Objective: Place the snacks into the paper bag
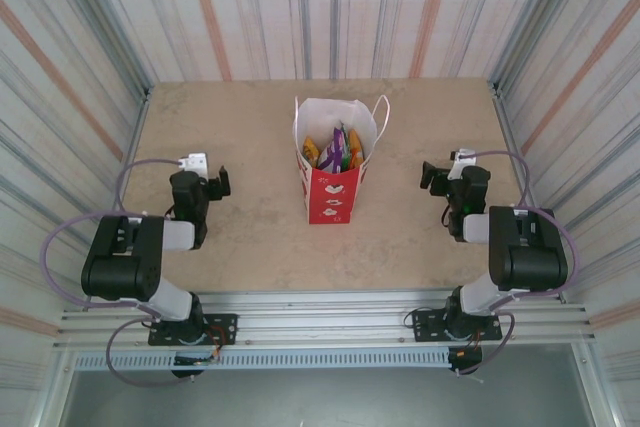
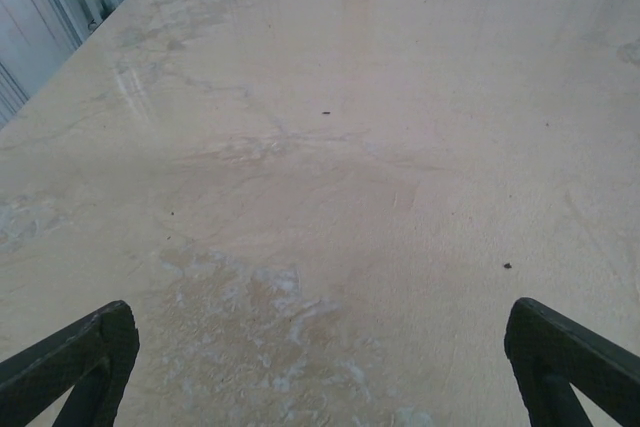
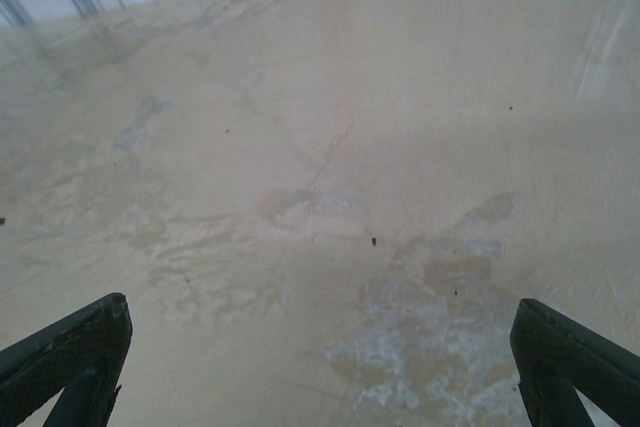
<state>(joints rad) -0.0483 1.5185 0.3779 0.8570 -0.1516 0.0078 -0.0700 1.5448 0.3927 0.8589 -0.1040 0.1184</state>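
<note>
Bright, even, diffuse light is falling from above, leaving only faint soft shadows on the table. In both wrist views pale glare is washing across the far surface, while the dark tips of the left claw and right claw are appearing slightly blurred.

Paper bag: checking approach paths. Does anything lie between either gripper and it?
Nothing visible does: bare table separates the left gripper and the right gripper from the paper bag, with the snacks inside.
</note>
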